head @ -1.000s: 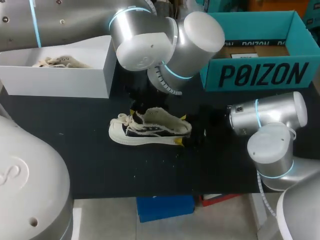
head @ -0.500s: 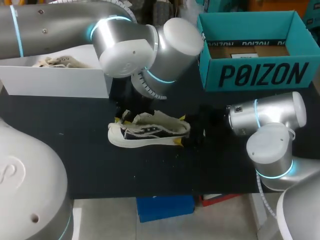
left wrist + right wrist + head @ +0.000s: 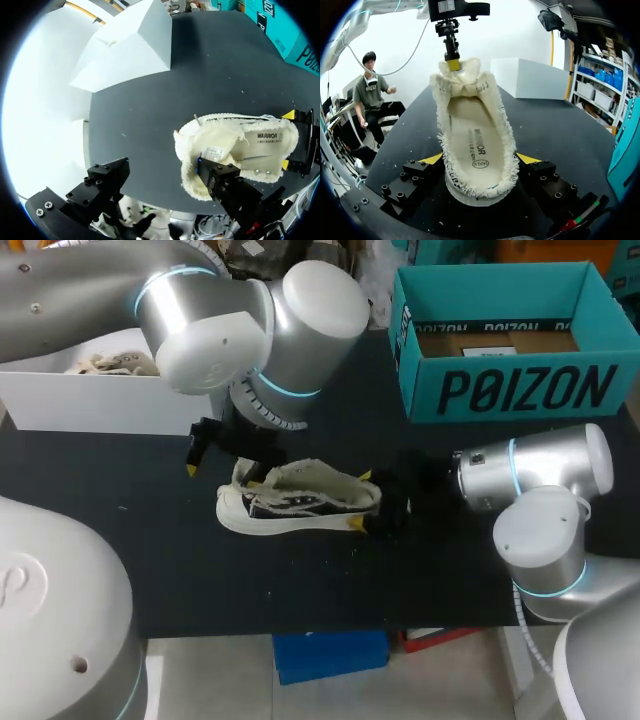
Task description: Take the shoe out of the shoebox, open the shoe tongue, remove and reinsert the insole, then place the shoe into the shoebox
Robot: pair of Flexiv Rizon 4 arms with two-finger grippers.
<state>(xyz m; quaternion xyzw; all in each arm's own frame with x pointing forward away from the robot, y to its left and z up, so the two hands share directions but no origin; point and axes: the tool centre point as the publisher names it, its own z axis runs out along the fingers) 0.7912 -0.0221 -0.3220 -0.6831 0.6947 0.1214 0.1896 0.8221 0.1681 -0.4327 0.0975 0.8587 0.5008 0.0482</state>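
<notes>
Head view: shoe (image 3: 300,502) sits near the middle of the black table (image 3: 200,580), toe toward 9 o'clock, heel toward 3 o'clock. Right gripper (image 3: 362,500) comes in from 3 o'clock and clamps the heel, one yellow tip on each side. Left arm (image 3: 230,330) enters from 10 o'clock. Left gripper (image 3: 223,476) is spread wide at the toe end, gripping nothing. One tip is at the lace end of the shoe, the other is off the shoe over bare table at its 10 o'clock. White box (image 3: 120,405) is at 10 o'clock of the shoe, with another cream shoe (image 3: 110,365) inside. Teal box (image 3: 510,390) is at 2 o'clock, well apart.

Left wrist view: own fingers are far apart. One finger (image 3: 220,177) is down in the shoe's opening, the other is over the table beside the shoe. Right gripper's yellow tips flank the heel at the far end.

Right wrist view: heel sits between own fingers, both yellow tips touching its sides. Insole (image 3: 475,145) lies flat inside the shoe. Left gripper's yellow tip touches the tongue (image 3: 462,75) at the far end.
</notes>
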